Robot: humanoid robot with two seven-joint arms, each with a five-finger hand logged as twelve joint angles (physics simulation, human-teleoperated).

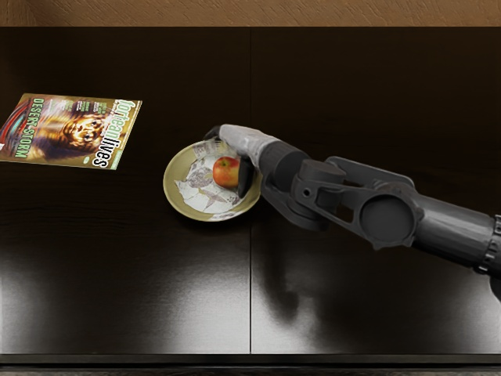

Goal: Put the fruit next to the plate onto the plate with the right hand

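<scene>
A red and yellow apple (225,171) is over the right half of the yellowish plate (182,190), which has a pale pattern inside. My right hand (231,157) reaches in from the right and curves around the apple from behind and from its right side. Dark fingers (246,176) lie along the apple's right edge, but the hand is open around the fruit. I cannot tell whether the apple rests on the plate or hangs just above it. The left arm does not show.
A magazine (70,130) lies flat at the far left of the dark glossy table (156,298). The right forearm (376,211) crosses the table's right half. A wooden strip (250,12) runs along the far edge.
</scene>
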